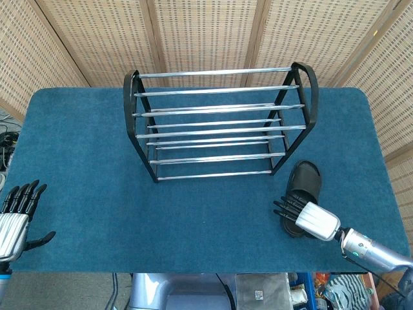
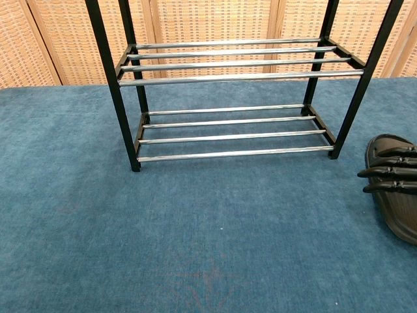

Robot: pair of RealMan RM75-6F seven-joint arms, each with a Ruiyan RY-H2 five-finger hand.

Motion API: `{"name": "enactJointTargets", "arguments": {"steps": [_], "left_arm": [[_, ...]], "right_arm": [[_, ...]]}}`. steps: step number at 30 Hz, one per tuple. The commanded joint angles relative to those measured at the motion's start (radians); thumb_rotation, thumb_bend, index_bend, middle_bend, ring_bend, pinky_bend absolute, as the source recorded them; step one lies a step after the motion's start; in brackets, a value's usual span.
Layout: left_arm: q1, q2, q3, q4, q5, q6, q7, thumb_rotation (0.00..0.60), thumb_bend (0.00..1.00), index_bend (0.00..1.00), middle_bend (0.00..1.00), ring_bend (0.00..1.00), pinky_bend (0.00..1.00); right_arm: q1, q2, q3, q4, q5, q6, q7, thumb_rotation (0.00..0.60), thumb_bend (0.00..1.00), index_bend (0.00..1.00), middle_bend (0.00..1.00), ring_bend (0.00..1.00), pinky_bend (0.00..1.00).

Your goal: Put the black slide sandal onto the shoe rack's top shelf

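Note:
The black slide sandal point(image 1: 305, 181) lies flat on the blue table to the right of the shoe rack point(image 1: 219, 123), also at the right edge of the chest view point(image 2: 393, 208). My right hand point(image 1: 304, 214) hovers over the sandal's near end, fingers stretched out toward the left and apart, holding nothing; its fingertips point(image 2: 379, 171) show over the sandal in the chest view. The rack's top shelf point(image 1: 216, 82) of chrome bars is bare. My left hand point(image 1: 14, 216) hovers open above the table's front left corner.
Woven wicker screens point(image 1: 206, 32) stand behind the table. The blue carpeted tabletop point(image 1: 84, 168) spreads wide to the left and in front of the rack. Its lower shelves point(image 2: 228, 134) hold nothing.

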Motion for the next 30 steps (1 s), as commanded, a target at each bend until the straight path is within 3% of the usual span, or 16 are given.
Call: {"name": "enactJointTargets", "arguments": {"steps": [1, 10, 23, 26, 30], "left_arm": [[-0.001, 0.0, -0.002, 0.001, -0.005, -0.002, -0.001, 0.6, 0.15, 0.0, 0.0, 0.0, 0.0], [-0.008, -0.004, -0.004, 0.001, -0.013, -0.015, 0.01, 0.6, 0.15, 0.0, 0.0, 0.0, 0.0], [-0.016, -0.007, -0.009, 0.002, -0.033, -0.028, 0.015, 0.6, 0.15, 0.0, 0.0, 0.0, 0.0], [-0.017, -0.008, -0.009, 0.002, -0.035, -0.031, 0.017, 0.6, 0.15, 0.0, 0.0, 0.0, 0.0], [-0.019, -0.008, -0.008, 0.0, -0.036, -0.033, 0.019, 0.6, 0.14, 0.0, 0.0, 0.0, 0.0]], "right_arm": [[0.019, -0.007, -0.021, 0.03, -0.005, -0.011, -0.018, 0.6, 0.0, 0.0, 0.0, 0.0, 0.0], [0.066, 0.0, -0.065, 0.076, -0.017, -0.057, -0.054, 0.6, 0.0, 0.0, 0.0, 0.0, 0.0], [0.129, 0.002, -0.109, 0.032, -0.017, -0.122, -0.11, 0.6, 0.0, 0.01, 0.0, 0.0, 0.0], [0.131, 0.002, -0.123, 0.023, -0.016, -0.136, -0.111, 0.6, 0.04, 0.1, 0.08, 0.01, 0.02], [0.131, -0.001, -0.141, 0.012, -0.015, -0.137, -0.101, 0.6, 0.34, 0.37, 0.32, 0.18, 0.2]]}}
